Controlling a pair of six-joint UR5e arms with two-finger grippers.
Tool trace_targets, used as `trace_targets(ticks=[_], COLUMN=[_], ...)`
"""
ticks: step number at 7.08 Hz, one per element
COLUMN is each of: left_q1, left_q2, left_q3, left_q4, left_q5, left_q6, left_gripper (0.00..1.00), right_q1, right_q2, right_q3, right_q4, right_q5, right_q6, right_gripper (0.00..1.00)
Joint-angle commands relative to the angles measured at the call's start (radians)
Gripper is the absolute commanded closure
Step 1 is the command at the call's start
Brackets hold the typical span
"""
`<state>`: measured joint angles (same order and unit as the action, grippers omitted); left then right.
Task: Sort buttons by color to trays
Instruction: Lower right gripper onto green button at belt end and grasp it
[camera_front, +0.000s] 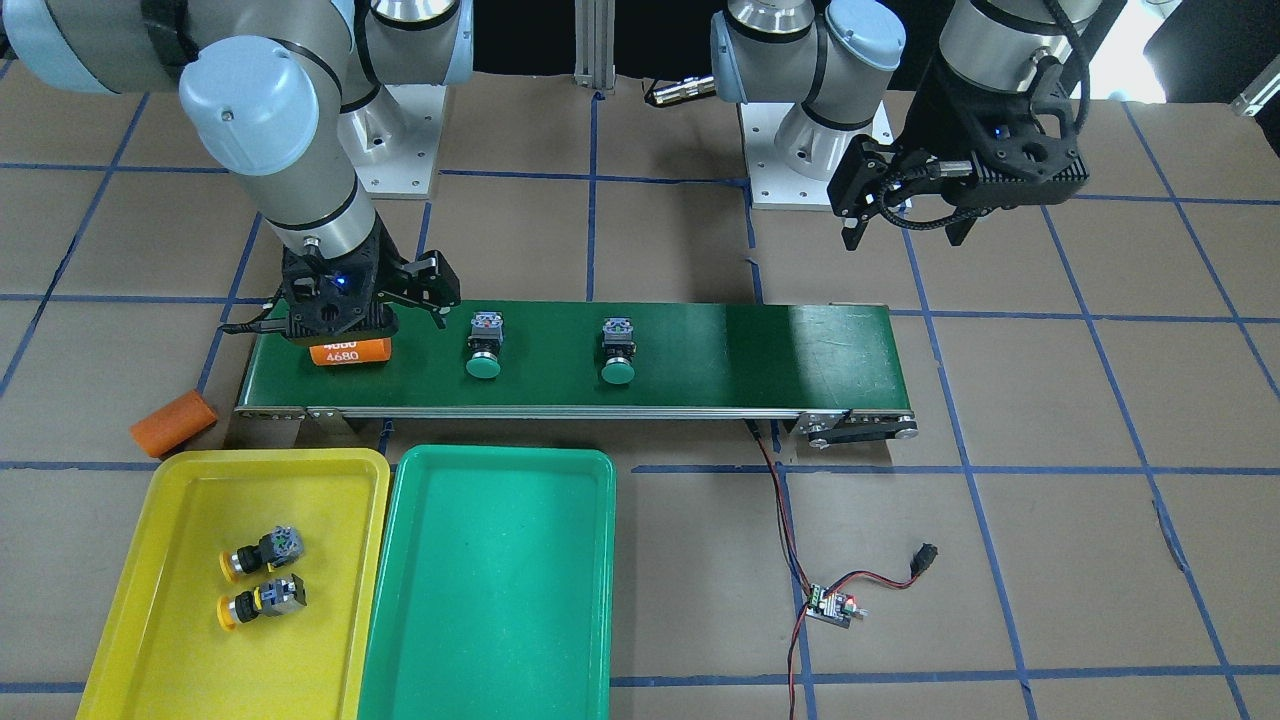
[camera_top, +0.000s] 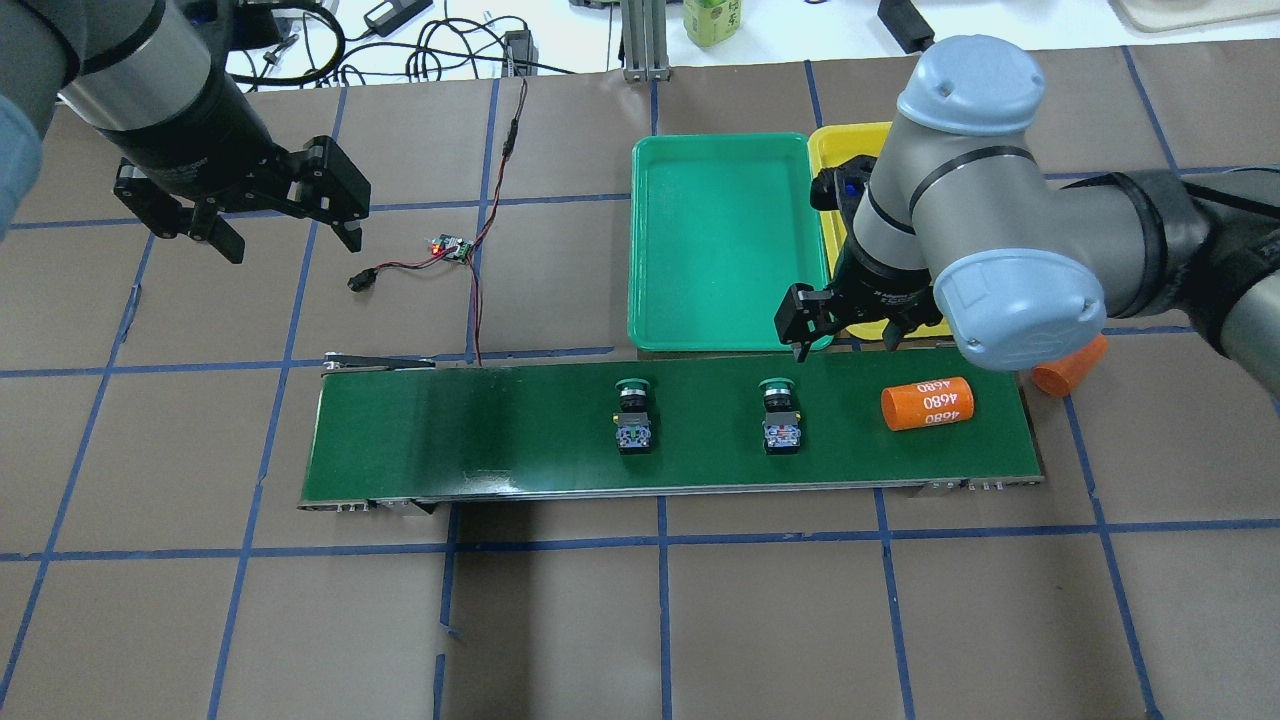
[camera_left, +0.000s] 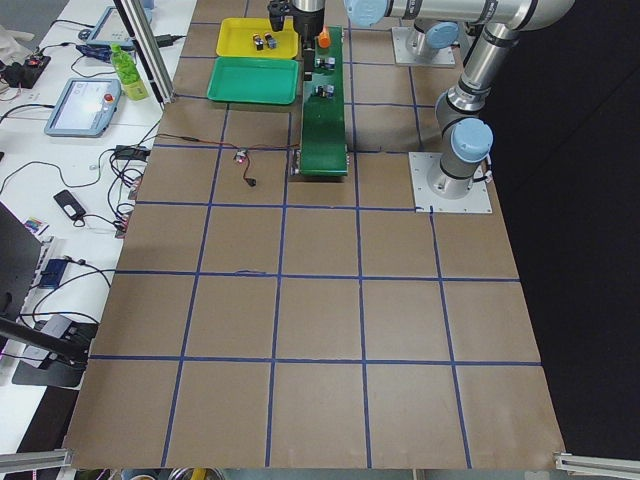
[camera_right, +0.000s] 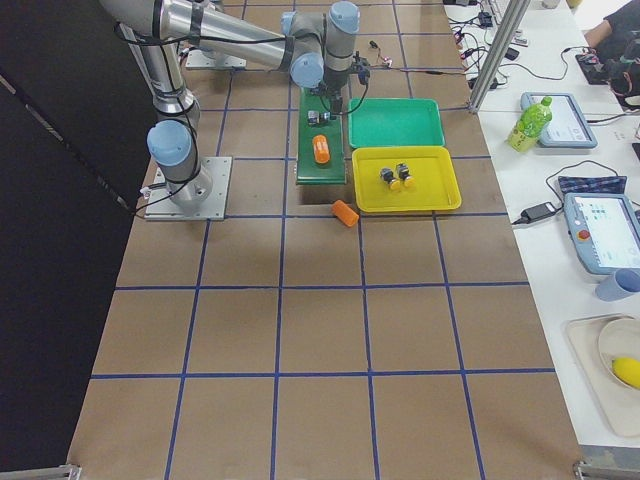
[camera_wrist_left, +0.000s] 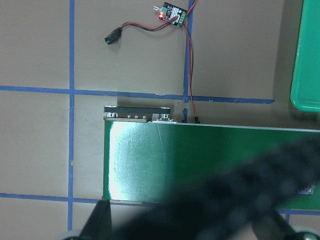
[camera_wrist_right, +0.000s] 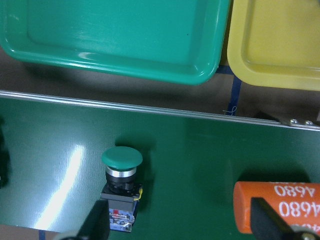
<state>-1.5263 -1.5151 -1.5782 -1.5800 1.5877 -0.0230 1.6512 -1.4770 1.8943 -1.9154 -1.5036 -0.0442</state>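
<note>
Two green-capped buttons (camera_front: 484, 345) (camera_front: 617, 350) lie on the dark-green conveyor belt (camera_front: 720, 350); they also show in the overhead view (camera_top: 780, 415) (camera_top: 633, 415). Two yellow-capped buttons (camera_front: 262, 550) (camera_front: 262, 600) lie in the yellow tray (camera_front: 180, 480). The green tray (camera_front: 500, 455) beside it holds nothing. My right gripper (camera_top: 845, 338) is open and empty above the belt's far edge, between a green button (camera_wrist_right: 120, 185) and the orange "4680" cylinder (camera_wrist_right: 275, 205). My left gripper (camera_top: 285, 225) is open and empty, high over the bare table beyond the belt's other end.
The orange "4680" cylinder (camera_top: 928, 403) lies on the belt near the trays. A second orange cylinder (camera_front: 172, 423) lies on the table by the yellow tray. A small controller board (camera_top: 450, 247) with red and black wires sits beyond the belt.
</note>
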Motion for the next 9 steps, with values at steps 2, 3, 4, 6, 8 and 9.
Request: trace_targets(ticks=[2,3,4,6,8,9], left_q1=[-0.002,-0.002,-0.002,0.0,-0.002,-0.002], left_q2=[0.0,0.0,-0.002,-0.002,-0.003,-0.004], left_q3=[0.0,0.0,0.0,0.001,0.0,0.0], left_q4=[0.0,0.0,0.0,0.0,0.0,0.0], left_q5=[0.0,0.0,-0.002,-0.002,-0.002,-0.002], left_q6=[-0.003,0.0,-0.001,0.0,-0.005,-0.006], left_gripper=[0.0,0.0,0.0,0.0,0.0,0.0], right_q1=[0.018,0.018,0.018,0.018,0.018,0.018], right_q2=[0.032,0.038,0.05,0.069,0.075,0.075], right_q3=[0.074,0.086,0.104,0.114,0.118,0.124], right_q4=[-0.053,-0.059,-0.062,-0.068,-0.071,-0.089], right_q5=[0.013,0.013,0.013,0.013,0.013,0.011], right_q6=[0.021,0.021,0.021,0.023,0.023,0.02], right_gripper=[0.0,0.0,0.0,0.0,0.0,0.2])
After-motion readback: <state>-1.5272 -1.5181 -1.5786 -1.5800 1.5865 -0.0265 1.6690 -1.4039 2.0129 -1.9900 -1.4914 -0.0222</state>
